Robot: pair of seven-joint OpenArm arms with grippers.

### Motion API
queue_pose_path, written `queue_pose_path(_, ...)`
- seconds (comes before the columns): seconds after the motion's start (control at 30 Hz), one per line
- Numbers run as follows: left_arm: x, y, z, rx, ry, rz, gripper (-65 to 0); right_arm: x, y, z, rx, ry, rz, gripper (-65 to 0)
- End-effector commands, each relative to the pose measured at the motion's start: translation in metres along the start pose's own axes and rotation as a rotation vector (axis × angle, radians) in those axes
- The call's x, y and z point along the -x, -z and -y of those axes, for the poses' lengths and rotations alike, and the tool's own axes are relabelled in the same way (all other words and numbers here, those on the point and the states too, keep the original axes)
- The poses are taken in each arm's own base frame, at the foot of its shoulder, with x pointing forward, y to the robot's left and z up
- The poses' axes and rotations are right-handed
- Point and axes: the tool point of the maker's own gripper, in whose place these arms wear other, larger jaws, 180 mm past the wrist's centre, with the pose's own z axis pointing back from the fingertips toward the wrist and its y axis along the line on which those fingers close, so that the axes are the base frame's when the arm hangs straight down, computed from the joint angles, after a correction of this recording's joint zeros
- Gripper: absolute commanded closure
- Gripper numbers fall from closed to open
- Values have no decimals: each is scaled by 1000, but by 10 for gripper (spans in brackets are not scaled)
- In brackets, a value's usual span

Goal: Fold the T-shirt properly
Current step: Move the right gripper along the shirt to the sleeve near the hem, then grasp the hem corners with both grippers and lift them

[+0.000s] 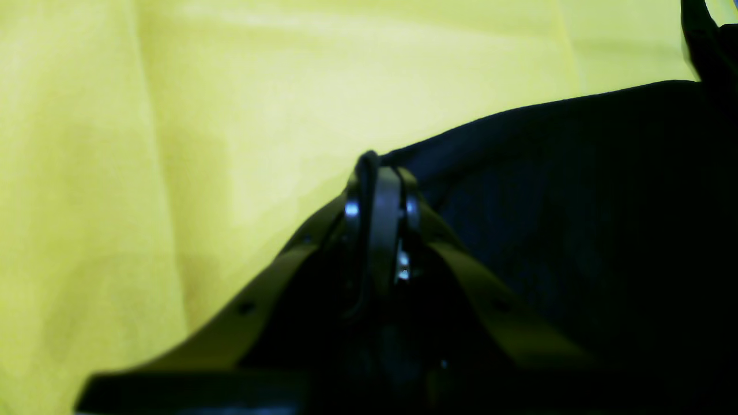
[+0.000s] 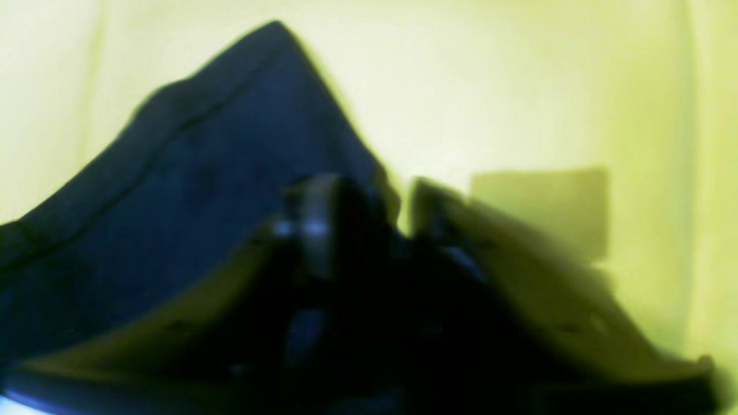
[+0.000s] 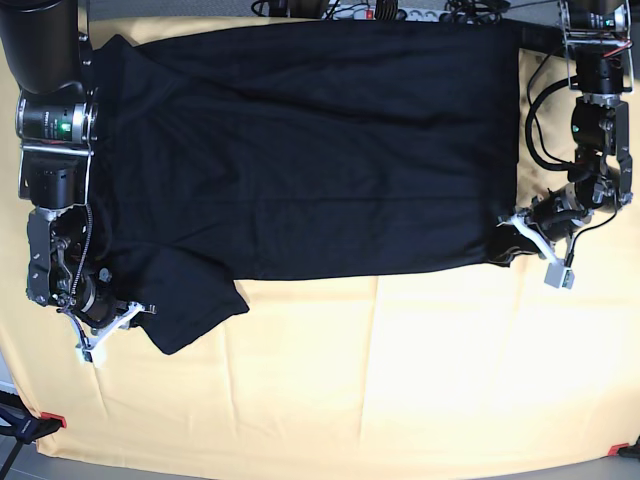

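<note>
The black T-shirt point(image 3: 320, 150) lies spread flat on the yellow cloth point(image 3: 400, 380), its hem on the right and a sleeve at the lower left. My left gripper point(image 3: 512, 222) is at the hem's lower corner; in the left wrist view it point(image 1: 380, 178) is shut on the dark fabric edge point(image 1: 576, 202). My right gripper point(image 3: 140, 312) is at the lower sleeve's edge. In the blurred right wrist view its fingers point(image 2: 372, 199) stand a little apart, with yellow showing between them, and the sleeve point(image 2: 202, 173) rises in a peak just left of them.
Red tape marks sit at the cloth's lower corners point(image 3: 50, 417) point(image 3: 615, 450). Cables and a power strip point(image 3: 400, 10) lie beyond the shirt's far edge. In the right wrist view a dull square shows to the right of my right gripper.
</note>
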Motion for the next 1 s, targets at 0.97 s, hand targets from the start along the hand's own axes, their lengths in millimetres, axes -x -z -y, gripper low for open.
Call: queue_pose_path(0.97,-123,-13,-2,-60,239,227,0,-107,-77,-36,-204,-248,278,0)
